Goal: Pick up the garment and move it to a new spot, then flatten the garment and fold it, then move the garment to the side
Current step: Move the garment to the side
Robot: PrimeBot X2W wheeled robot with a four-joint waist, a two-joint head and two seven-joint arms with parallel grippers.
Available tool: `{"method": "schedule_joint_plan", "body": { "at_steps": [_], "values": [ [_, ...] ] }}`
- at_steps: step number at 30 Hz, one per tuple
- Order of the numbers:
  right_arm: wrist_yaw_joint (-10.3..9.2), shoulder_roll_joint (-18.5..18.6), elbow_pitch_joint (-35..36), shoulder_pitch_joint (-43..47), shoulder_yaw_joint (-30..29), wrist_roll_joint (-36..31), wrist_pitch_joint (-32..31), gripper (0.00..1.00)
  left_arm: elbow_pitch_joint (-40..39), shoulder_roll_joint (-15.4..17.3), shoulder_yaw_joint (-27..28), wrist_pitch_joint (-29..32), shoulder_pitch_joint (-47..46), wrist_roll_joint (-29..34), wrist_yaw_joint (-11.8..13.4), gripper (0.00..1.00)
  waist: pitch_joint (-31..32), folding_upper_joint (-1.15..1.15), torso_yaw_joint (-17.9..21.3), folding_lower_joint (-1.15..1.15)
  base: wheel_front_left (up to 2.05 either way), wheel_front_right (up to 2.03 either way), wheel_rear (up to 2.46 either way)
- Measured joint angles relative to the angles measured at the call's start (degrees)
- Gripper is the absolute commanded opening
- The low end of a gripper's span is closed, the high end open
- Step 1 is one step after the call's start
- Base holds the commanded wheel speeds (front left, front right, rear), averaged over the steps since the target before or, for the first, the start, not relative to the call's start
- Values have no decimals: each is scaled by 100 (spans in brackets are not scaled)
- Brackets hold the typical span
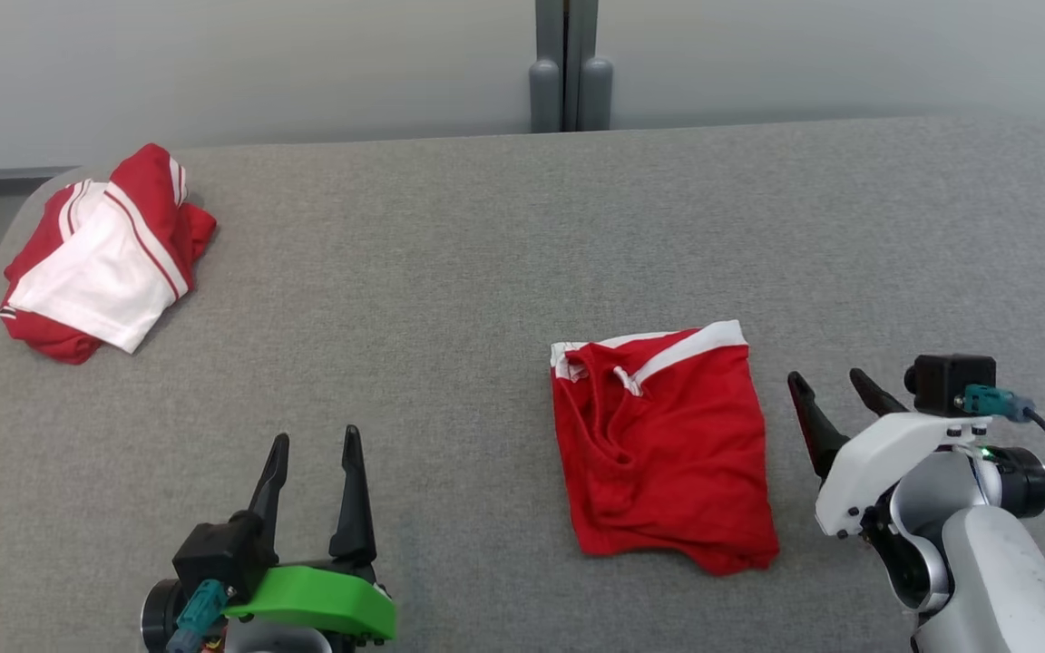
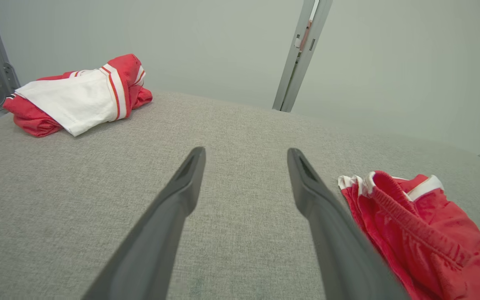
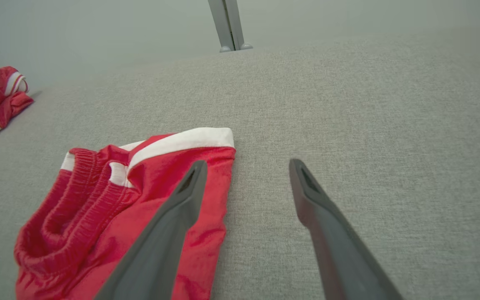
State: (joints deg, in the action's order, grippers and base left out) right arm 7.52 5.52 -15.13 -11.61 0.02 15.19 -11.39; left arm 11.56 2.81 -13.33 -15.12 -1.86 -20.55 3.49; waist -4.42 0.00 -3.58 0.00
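Observation:
A folded red garment (image 1: 663, 444) with a white band along its top edge lies on the grey table, right of the middle. It also appears at the lower right of the left wrist view (image 2: 423, 229) and lower left of the right wrist view (image 3: 119, 212). My right gripper (image 1: 829, 385) stands open just right of the garment, apart from it, nothing between its fingers (image 3: 181, 208). My left gripper (image 1: 316, 444) is open at the lower left, well left of the garment, over bare cloth (image 2: 244, 166).
A second red and white garment (image 1: 101, 258) lies bunched at the table's far left corner, also seen in the left wrist view (image 2: 77, 96). The grey table (image 1: 450, 272) runs wide between the two. A grey post (image 1: 568, 73) stands behind the far edge.

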Motion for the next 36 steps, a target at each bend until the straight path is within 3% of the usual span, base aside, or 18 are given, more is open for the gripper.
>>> {"method": "schedule_joint_plan", "body": {
  "at_steps": [8,15,17,18,19,21,29,36],
  "values": [
    [0,178,-543,-316,135,210,-896,100,27,0,-65,0,-87,-49,13,100,-206,0,-374,0,0,0,0],
    [0,218,-956,-444,175,227,-1124,100,31,1,-82,0,-88,-56,51,100,-359,0,-642,0,0,0,0],
    [0,218,-1045,-481,255,292,-1128,56,25,1,-80,0,-88,-56,53,100,-415,0,-681,0,0,0,0],
    [0,225,-1071,-518,292,292,-1127,39,21,1,-73,0,-87,-55,55,100,-440,0,-688,0,0,0,0],
    [0,230,-1089,-544,322,292,-1122,31,18,1,-68,0,-87,-54,55,100,-459,0,-688,0,0,0,0],
    [0,240,-1138,-613,388,297,-1067,0,11,1,-63,0,-88,-38,56,100,-498,0,-659,0,0,0,0],
    [2,420,-1124,-958,415,188,-409,0,-64,0,0,-1,-279,122,26,100,-653,0,-315,0,0,0,0],
    [2,544,-1074,-1246,187,93,-52,0,-153,11,80,0,-533,370,-67,100,-847,0,295,0,0,0,0]
  ]
}}
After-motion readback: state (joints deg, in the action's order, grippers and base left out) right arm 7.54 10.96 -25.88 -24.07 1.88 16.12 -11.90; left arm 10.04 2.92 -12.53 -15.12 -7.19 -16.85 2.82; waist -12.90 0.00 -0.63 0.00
